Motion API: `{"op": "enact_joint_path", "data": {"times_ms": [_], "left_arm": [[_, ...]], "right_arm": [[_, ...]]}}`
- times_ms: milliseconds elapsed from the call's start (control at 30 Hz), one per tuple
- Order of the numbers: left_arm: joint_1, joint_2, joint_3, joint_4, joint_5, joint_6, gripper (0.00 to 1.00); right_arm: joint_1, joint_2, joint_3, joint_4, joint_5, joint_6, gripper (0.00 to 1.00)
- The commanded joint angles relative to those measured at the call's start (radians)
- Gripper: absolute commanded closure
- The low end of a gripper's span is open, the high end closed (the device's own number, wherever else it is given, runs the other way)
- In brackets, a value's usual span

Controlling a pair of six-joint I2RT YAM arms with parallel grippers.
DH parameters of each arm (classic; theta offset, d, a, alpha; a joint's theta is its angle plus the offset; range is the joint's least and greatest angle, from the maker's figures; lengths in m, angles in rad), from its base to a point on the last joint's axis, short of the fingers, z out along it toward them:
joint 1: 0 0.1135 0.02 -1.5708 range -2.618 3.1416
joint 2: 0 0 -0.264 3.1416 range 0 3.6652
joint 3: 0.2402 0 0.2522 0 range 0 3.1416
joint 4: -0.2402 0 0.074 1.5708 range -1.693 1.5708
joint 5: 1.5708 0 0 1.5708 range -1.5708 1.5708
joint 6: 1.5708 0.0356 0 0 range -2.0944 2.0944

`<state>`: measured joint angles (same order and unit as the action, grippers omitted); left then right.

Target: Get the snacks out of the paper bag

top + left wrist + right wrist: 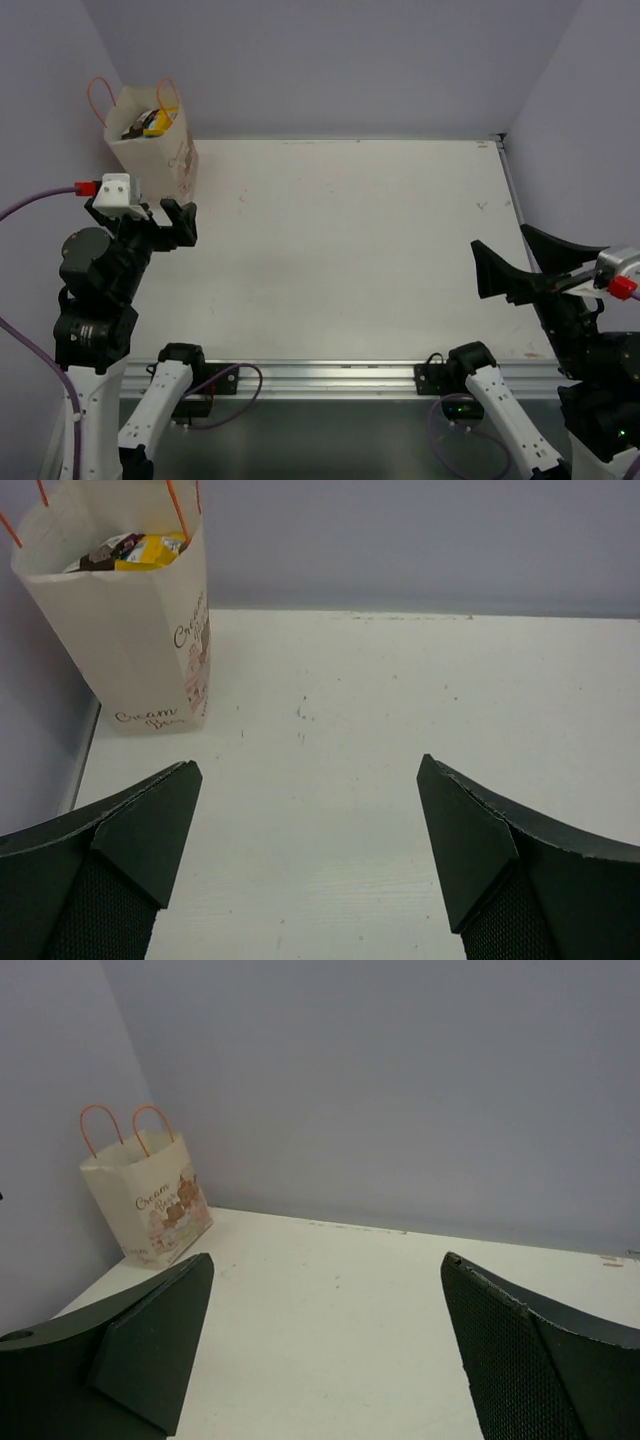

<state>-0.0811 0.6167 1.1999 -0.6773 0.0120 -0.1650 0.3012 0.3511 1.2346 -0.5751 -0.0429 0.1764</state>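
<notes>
Top view: an upright cream-white paper bag (150, 145) with thin orange string handles stands in the table's far left corner, against pale lilac walls. Glossy snacks (152, 122), yellow and dark brown, show in its open mouth. The white matte table (350, 250) carries no packet outside the bag, so the task looks to be at its first step. The left end effector (165, 222), black and angular, hovers just in front of the bag, spread wide and holding nothing. The right end effector (500, 242) hangs well apart at the right edge, also spread and empty.

Left wrist view: beyond the wedge-shaped, mesh-textured left finger, the bag shows creased thin paper and reddish cursive print. A shiny yellow wrapper and a brown one lie just below the rim.

Right wrist view: the bag is small and far off, its handles arched upright.

The next move probably calls for the left arm to rise over the mouth, drop between the handles and pinch one slippery packet without tipping the light bag.
</notes>
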Motion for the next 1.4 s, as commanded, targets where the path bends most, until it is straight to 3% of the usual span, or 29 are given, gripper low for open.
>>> {"op": "enact_joint_path", "data": {"times_ms": [0, 167, 333, 433, 600, 767, 967, 1100, 1367], "left_arm": [[-0.006, 0.050, -0.017, 0.001, 0.036, -0.002, 0.00], [-0.006, 0.144, -0.011, 0.022, 0.011, -0.036, 0.00], [-0.006, 0.345, 0.069, 0.061, -0.064, -0.074, 0.00], [-0.003, 0.491, 0.154, 0.094, -0.136, -0.067, 0.00], [0.024, 0.778, 0.420, 0.114, -0.260, 0.013, 0.00], [0.073, 0.981, 0.648, 0.148, -0.277, 0.094, 0.00], [0.130, 1.161, 0.739, 0.217, -0.242, 0.160, 0.01], [0.142, 1.273, 0.817, 0.216, -0.222, 0.222, 0.05], [0.178, 1.324, 0.814, 0.283, -0.153, 0.251, 0.25]], "right_arm": [[0.004, 0.032, -0.012, 0.027, -0.031, 0.032, 0.01], [0.004, 0.086, -0.029, 0.035, -0.119, 0.075, 0.01], [0.004, 0.166, -0.063, 0.021, -0.273, 0.122, 0.01], [0.004, 0.219, -0.080, -0.005, -0.330, 0.133, 0.01], [0.004, 0.275, -0.122, -0.011, -0.433, 0.140, 0.01], [0.006, 0.276, -0.153, 0.012, -0.472, 0.150, 0.01], [0.010, 0.267, -0.205, 0.058, -0.500, 0.144, 0.01], [0.015, 0.267, -0.239, 0.090, -0.509, 0.152, 0.01], [0.019, 0.276, -0.267, 0.113, -0.508, 0.150, 0.01]]}}
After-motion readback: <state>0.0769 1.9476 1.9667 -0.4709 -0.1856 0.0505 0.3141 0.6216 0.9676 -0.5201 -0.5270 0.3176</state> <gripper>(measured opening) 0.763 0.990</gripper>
